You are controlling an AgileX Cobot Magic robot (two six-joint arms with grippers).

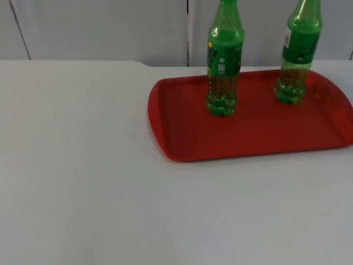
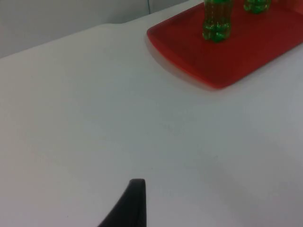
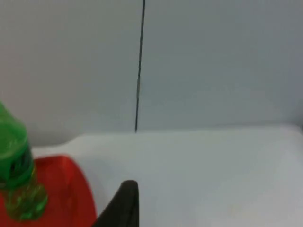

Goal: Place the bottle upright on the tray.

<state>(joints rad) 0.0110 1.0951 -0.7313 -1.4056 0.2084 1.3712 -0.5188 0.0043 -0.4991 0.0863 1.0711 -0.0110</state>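
In the top view, a flat red plastic tray (image 1: 259, 138) with rounded corners and a low raised rim lies on the white counter (image 1: 83, 165), toward the right and close to the grey partition wall (image 1: 99, 27). Two green plastic bottles stand upright on it, well apart from each other. The left green bottle (image 1: 223, 61), with a green label, stands near the tray's far edge, about midway along it. The right green bottle (image 1: 298, 55), with a white-edged label, stands near the far right corner of the tray. Both are vertical, bases flat on the tray floor.

In the left wrist view, one black fingertip of the left pincer (image 2: 130, 205) hangs over bare counter, well apart from the tray (image 2: 227, 52). The bases of both bottles, one (image 2: 217, 23) nearer than the other (image 2: 257, 5), rest on the tray. Whether this pincer is open or closed I cannot tell.

In the right wrist view, a black fingertip of the right pincer (image 3: 122, 203) sits over the counter near the partition wall (image 3: 213, 61), just beside the tray's end (image 3: 71, 198). One green bottle (image 3: 16, 175) stands upright on that tray end. I cannot tell this pincer's state either.
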